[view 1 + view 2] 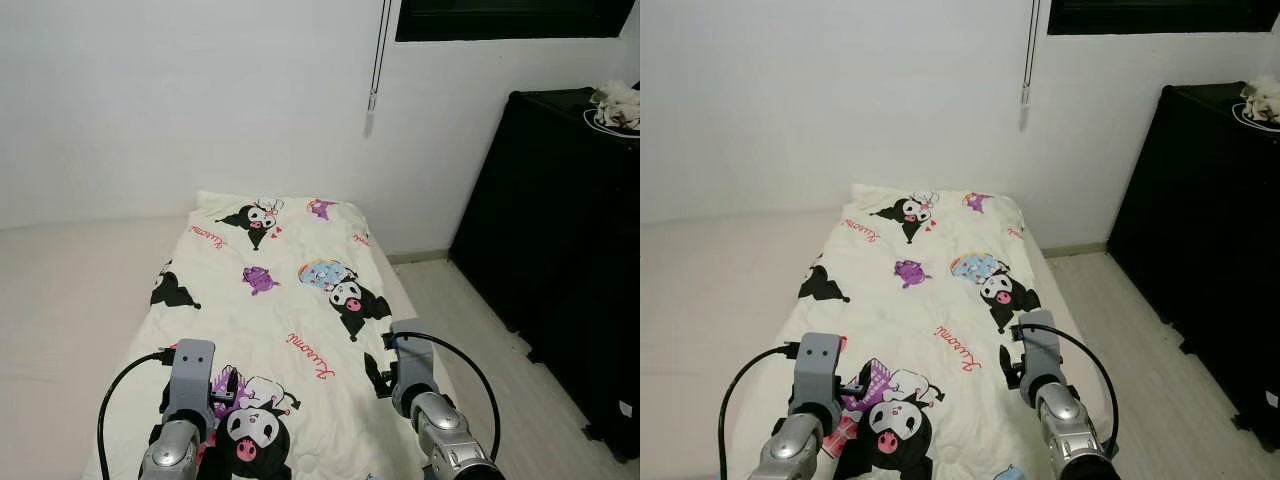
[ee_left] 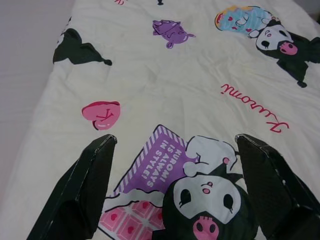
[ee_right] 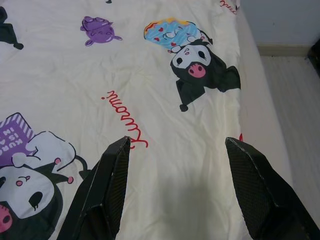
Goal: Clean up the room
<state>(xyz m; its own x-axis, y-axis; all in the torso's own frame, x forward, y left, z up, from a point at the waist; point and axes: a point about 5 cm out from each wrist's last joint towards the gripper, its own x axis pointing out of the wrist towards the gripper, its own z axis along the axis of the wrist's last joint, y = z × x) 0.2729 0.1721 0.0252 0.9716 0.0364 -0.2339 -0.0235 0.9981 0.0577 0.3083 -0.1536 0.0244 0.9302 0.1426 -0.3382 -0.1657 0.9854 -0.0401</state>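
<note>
Left gripper (image 2: 172,150) and right gripper (image 3: 175,150) both extend forward, fingers spread.

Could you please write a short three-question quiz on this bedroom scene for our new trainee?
1. True or false: both grippers hold a corner of the printed blanket.
2. What stands to the robot's right of the bed? A) black cabinet B) white desk C) blue chair
3. Fill in: the fingers of the left gripper and the right gripper are spread ____ above the blanket.

Key
1. False: both hover above the blanket with nothing between the fingers.
2. A, the black cabinet, with a pale bundle on top.
3. open
</note>
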